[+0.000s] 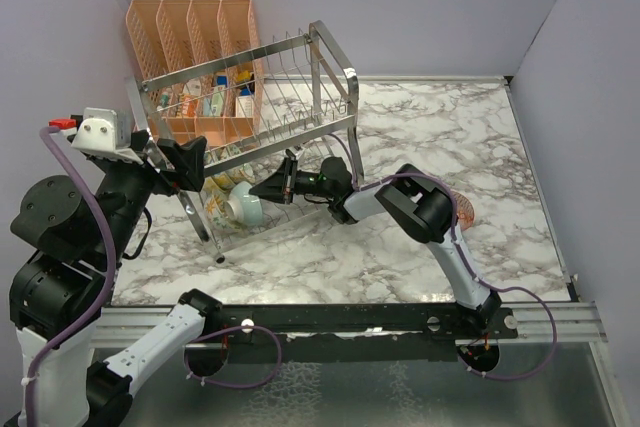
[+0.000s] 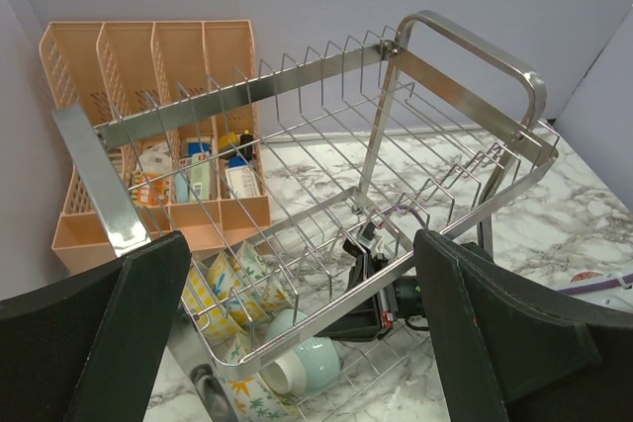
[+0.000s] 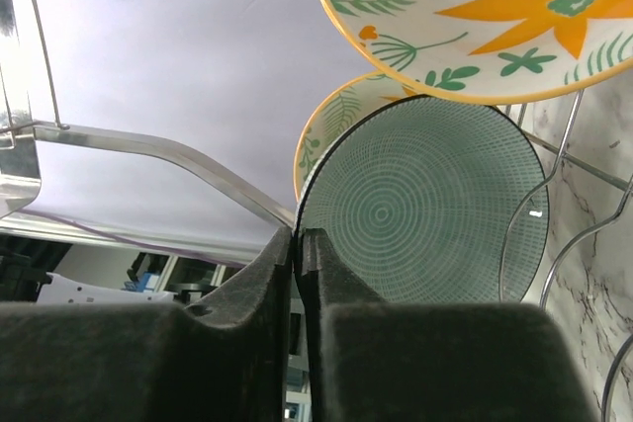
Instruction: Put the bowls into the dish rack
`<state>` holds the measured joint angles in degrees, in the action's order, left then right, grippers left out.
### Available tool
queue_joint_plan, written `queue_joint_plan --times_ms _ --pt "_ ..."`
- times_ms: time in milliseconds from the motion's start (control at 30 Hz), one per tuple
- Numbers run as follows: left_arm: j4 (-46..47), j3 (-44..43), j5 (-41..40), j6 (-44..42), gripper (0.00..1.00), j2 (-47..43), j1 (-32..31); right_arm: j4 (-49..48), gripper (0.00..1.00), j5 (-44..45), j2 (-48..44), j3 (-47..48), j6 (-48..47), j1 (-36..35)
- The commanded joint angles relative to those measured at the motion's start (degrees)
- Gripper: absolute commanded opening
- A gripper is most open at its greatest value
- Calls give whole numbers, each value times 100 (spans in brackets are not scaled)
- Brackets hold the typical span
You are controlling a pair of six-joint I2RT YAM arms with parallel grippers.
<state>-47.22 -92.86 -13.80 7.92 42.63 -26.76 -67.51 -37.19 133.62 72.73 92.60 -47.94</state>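
Reaching into the lower tier of the dish rack (image 1: pixel 230 55), the right gripper (image 3: pixel 297 236) is pressing its fingers nearly together at the rim of a teal-ribbed bowl (image 3: pixel 425 210) — whether it is pinching that rim is unclear. An orange-flower bowl (image 3: pixel 495 7) is sitting just beside it in the same tier. The left gripper (image 2: pixel 299 242) is hovering wide open near the rack's left end.

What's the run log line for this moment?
right gripper: shut, by teal bowl in dish rack lower tier | left gripper: open, empty, beside rack | remaining: one bowl on table
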Motion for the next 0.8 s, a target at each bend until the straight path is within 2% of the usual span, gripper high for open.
queue_joint_plan --times_ms 0,67,133,367,767 --pt "62 -21 -161 -89 99 -61 -22 154 17 -131 -25 43 -300 -35" --pt "63 -13 -175 -98 99 -74 -22 123 25 -215 -38 74 -348 -38" --pt "64 -4 -171 -98 99 -79 -22 19 28 -289 -38 104 -354 -39" --pt "73 -17 -140 -91 99 -65 -22 -105 30 -398 -298 34 -525 -35" --pt "90 -29 -145 -44 99 35 -22 596 31 -868 -1382 -498 -1226 -358"
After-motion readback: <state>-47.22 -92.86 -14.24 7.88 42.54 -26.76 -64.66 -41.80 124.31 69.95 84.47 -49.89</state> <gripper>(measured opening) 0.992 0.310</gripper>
